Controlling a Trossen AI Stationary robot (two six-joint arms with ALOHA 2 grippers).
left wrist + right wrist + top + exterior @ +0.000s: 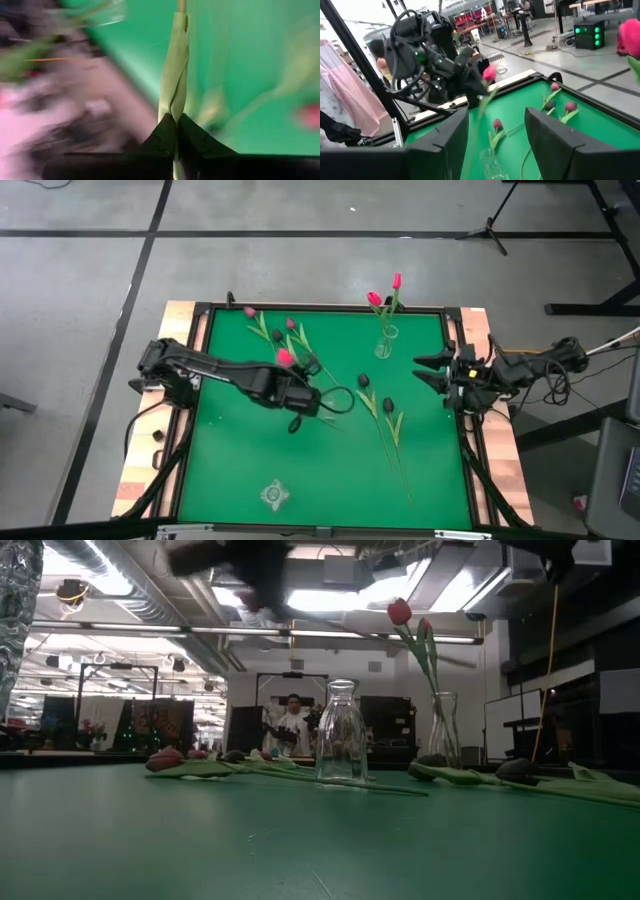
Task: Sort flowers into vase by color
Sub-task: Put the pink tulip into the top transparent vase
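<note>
Green table [230,470] carries everything. Left arm reaches in over the mat's middle; left gripper [300,402] is pinched tight on a pink tulip [285,357], lifted off the mat. Left wrist view shows the two dark fingers [162,137] pressed together on the leaf-wrapped stem [175,75], high up, head close to the grip. Right arm waits at the table's right edge, right gripper [432,370] w/ jaws spread, holding nothing.

Two glass vases: a slim one [384,345] near the back edge, already w/ pink-red tulips [385,292] standing in it, and an empty bottle-shaped one [274,495] near the middle. More pink tulips [270,330] lie loose at back left; dark-headed tulips [385,412] lie mid-right, stems running toward the front.

Handling, as a judgement: the flowers look v. light, stems thin and bendy, so the head prob. sways and droops when carried. Grip on the stem, not the head or the soft leaf, which may slip or crush. Glass vases look tippy; feed the stem end in gently, esp. into a narrow neck.
</note>
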